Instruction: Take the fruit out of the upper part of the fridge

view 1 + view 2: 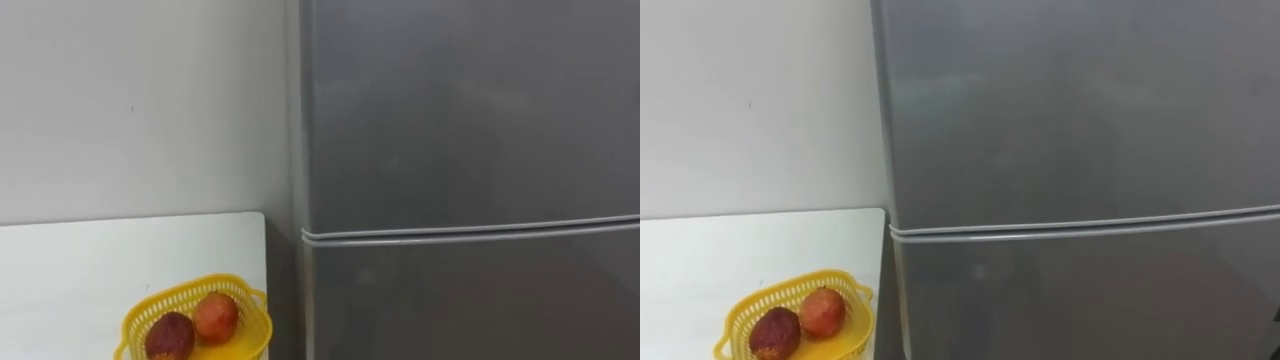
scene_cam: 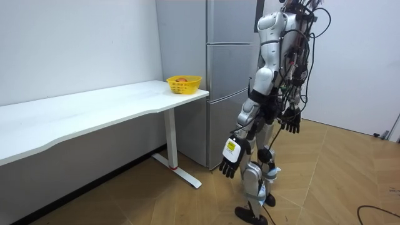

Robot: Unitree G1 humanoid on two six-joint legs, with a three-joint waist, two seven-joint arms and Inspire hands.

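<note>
A grey three-door fridge [image 1: 470,110] stands right before me, all doors closed. A pale seam [image 1: 470,235] divides the upper door from the middle door [image 1: 470,305]. In the room view I stand upright facing the fridge [image 2: 231,37], arms hanging at my sides. My left hand [image 2: 230,161] hangs low on the table side with relaxed fingers, holding nothing. My right hand [image 2: 290,124] hangs at hip height, fingers loose and empty too.
A white table [image 1: 100,270] stands against the wall to the fridge's left. At its near corner sits a yellow basket [image 1: 190,287] holding a dark red fruit [image 1: 170,337] and an orange-red fruit [image 1: 215,317]. Wooden floor [image 2: 337,181] lies open behind me.
</note>
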